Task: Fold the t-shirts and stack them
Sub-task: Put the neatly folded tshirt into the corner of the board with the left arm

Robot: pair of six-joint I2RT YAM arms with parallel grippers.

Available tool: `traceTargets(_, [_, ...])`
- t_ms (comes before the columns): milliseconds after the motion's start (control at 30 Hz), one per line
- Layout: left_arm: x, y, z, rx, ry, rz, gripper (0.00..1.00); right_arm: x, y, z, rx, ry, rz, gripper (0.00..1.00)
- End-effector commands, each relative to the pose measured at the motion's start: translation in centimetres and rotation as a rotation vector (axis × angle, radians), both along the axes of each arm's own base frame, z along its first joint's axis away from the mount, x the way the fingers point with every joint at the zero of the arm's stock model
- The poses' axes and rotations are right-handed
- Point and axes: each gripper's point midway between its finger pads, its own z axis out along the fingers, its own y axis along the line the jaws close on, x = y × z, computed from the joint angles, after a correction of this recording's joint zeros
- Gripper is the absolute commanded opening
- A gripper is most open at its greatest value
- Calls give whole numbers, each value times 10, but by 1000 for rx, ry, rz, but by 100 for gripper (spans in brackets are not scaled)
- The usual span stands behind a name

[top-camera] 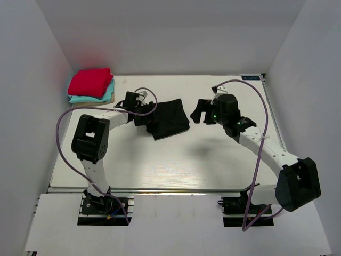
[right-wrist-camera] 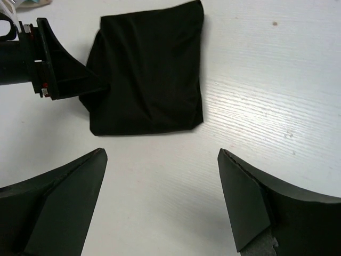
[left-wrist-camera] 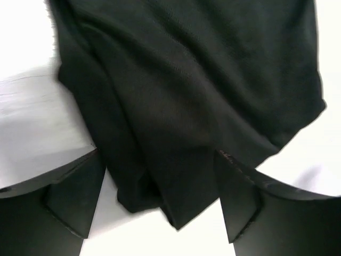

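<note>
The black t-shirt point(top-camera: 169, 118) lies on the table, folded into a rough rectangle. It fills the left wrist view point(left-wrist-camera: 186, 80) and lies ahead in the right wrist view point(right-wrist-camera: 152, 74). My left gripper point(top-camera: 140, 111) is at the shirt's left edge, open, with a corner of the black cloth lying between its fingers point(left-wrist-camera: 159, 160). My right gripper point(top-camera: 197, 113) is open and empty, just right of the shirt and above bare table point(right-wrist-camera: 161, 157). The folded red t-shirt point(top-camera: 90, 81) lies on the teal one point(top-camera: 108, 96), with a tan edge point(top-camera: 71, 99) beneath.
The stack sits in the far left corner against the white walls point(top-camera: 32, 80). The left gripper point(right-wrist-camera: 53, 66) shows in the right wrist view at the shirt's left side. The table's point(top-camera: 176, 165) metal front rail runs along the near edge.
</note>
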Motion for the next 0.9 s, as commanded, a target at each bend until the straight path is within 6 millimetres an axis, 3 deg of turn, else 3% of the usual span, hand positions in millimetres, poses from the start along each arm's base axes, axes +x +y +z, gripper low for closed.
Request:
traceTargets(0, [6,-13,-6,4,2,-13,86,2,-20,0,-52,-18,-77,90])
traceTargets(67, [5,-17,-18,26,27,-27,77,1,-24,-2,-60,-17,-90,90])
traceTargets(167, [1,-20,-26,55,41,-29,77,-1,-28,0,-64,-19,-101,90])
traceTargets(267, [-2,-22,-36,69,60,-33,69,-4,-29,5,-53,-34,-98,90])
traceTargets(300, [0,-23,-40,71,64,-33,55,-5,-29,4,-51,-31,-102,90])
traceTargets(367, [1,-29,-41,70,62,-44,41,-6,-32,9,-48,-47,-110,90])
traceTargets(500, [18,-41,-28,72,-27,-121,1,-8,-40,10,-61,-58,-144,90])
traceTargets(667, [54,-37,23,127,-233,-216,0,-12,-57,13,-91,-76,-199,90])
traceTargets(700, [63,-32,46,130,-292,-214,0,-13,-58,14,-95,-80,-204,90])
traceTargets(867, [83,-15,117,268,-527,-342,0,-17,-67,19,-105,-91,-231,90])
